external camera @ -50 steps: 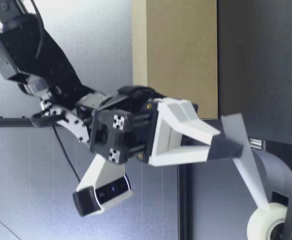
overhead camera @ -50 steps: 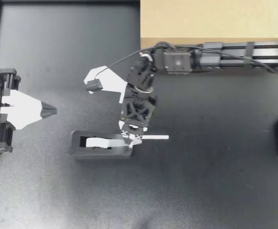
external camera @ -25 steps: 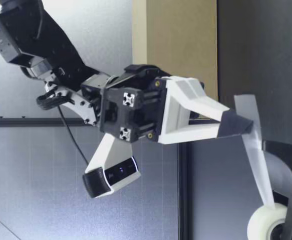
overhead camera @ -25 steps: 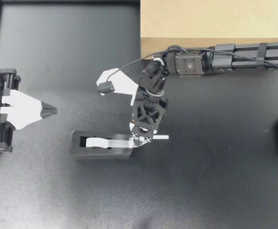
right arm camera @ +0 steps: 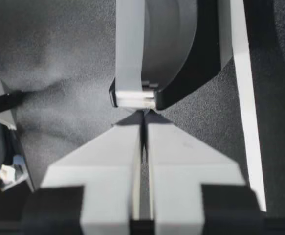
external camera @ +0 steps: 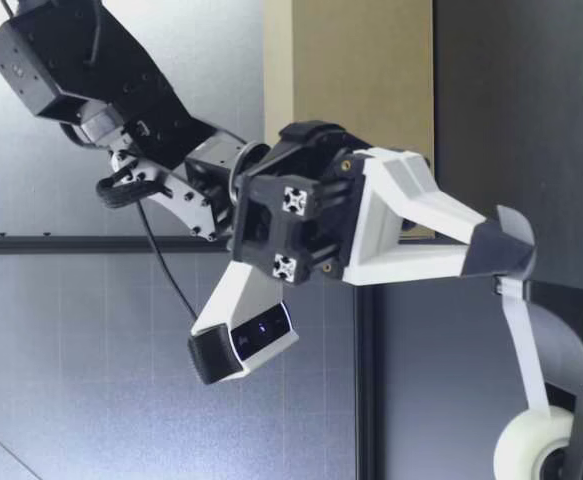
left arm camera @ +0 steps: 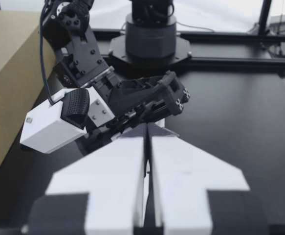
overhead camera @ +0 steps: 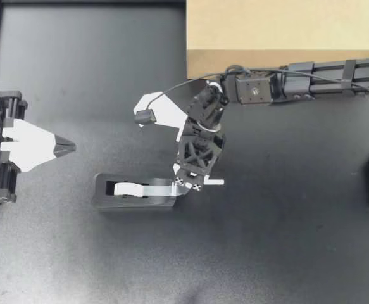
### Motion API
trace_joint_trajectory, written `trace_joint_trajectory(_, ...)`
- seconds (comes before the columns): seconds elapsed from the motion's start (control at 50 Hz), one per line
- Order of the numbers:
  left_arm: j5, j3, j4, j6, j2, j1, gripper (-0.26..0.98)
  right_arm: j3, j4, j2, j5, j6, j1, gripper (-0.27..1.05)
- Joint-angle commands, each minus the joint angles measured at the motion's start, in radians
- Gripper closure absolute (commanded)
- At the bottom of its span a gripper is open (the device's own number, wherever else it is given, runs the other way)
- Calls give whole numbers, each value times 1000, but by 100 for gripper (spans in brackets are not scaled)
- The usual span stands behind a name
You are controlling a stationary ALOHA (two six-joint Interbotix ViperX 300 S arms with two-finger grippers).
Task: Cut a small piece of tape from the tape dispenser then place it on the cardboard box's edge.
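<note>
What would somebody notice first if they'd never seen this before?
My right pincer in the middle of the table, shut on a strip of tape that stretches up from the black tape dispenser. A big cardboard box stands at the table's edge, next to that arm. My left pincer sits off to the side, shut and holding nothing.

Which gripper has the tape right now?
My right gripper, shut on the tape strip at the tape dispenser; my left gripper sits shut and empty.
</note>
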Motion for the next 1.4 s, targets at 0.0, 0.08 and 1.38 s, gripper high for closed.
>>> trace_joint_trajectory(0.0, -9, -11, -2, -2, 3, 3, 86, -3, -3, -25, -17, -2, -3, 83)
trace_joint_trajectory(0.08, -9, -11, -2, -2, 5, 2, 86, 9, -3, -18, -31, -3, -3, 83)
trace_joint_trajectory(1.38, -192, -270, -95, -2, 476, 3, 74, 81, -328, -522, -247, 20, 40, 87)
